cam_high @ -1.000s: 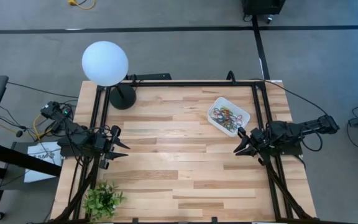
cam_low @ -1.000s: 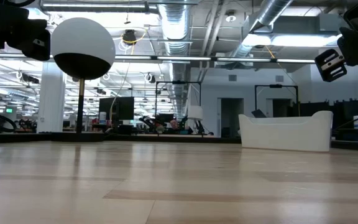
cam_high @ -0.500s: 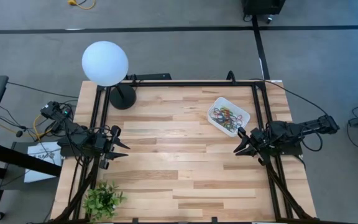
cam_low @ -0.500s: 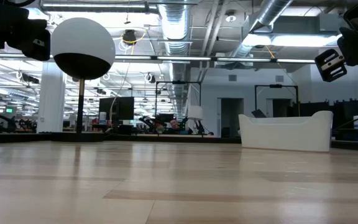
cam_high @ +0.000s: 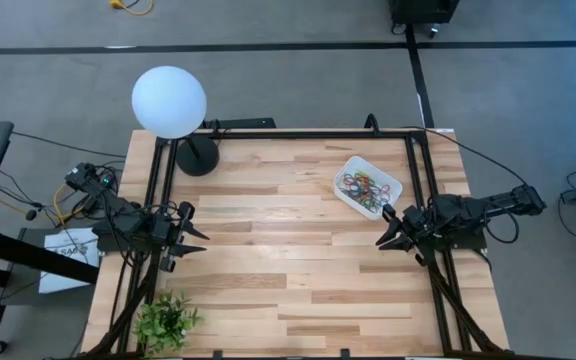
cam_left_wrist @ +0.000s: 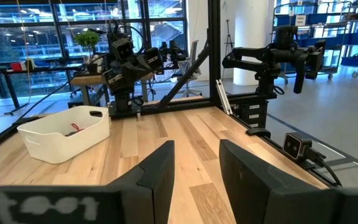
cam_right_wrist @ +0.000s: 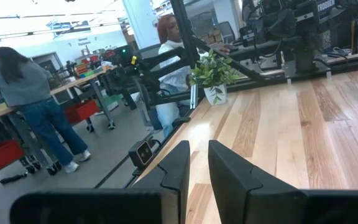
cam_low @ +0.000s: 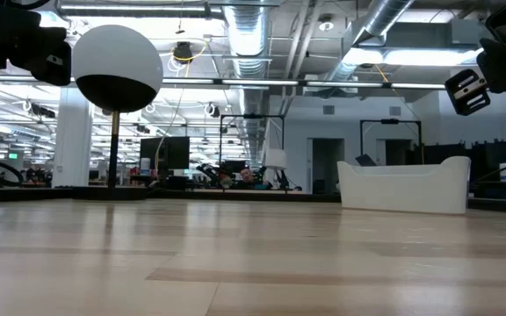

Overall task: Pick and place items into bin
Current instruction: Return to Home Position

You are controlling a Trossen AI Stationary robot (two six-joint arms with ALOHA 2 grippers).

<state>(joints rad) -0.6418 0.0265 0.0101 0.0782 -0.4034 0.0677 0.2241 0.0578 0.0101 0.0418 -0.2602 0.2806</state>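
The white bin (cam_high: 368, 186) stands flat on the wooden table near its far right corner. It holds a heap of coloured rubber-band loops (cam_high: 364, 184). I see no loops on the table outside it. The low view shows the bin (cam_low: 404, 184) side-on, and the left wrist view shows the bin (cam_left_wrist: 64, 132) with a bit of red inside. My left gripper (cam_high: 196, 234) hovers open at the table's left edge, pointing right. My right gripper (cam_high: 388, 228) hovers open at the right edge, just near of the bin, pointing left. In the wrist views both the left gripper (cam_left_wrist: 196, 180) and the right gripper (cam_right_wrist: 199, 168) are empty.
A white globe lamp (cam_high: 170, 101) on a black base stands at the far left corner. A small green plant (cam_high: 166, 320) sits at the near left corner. Black frame rails run along the table's left, right and far sides. People (cam_right_wrist: 23, 99) are in the room beyond the table.
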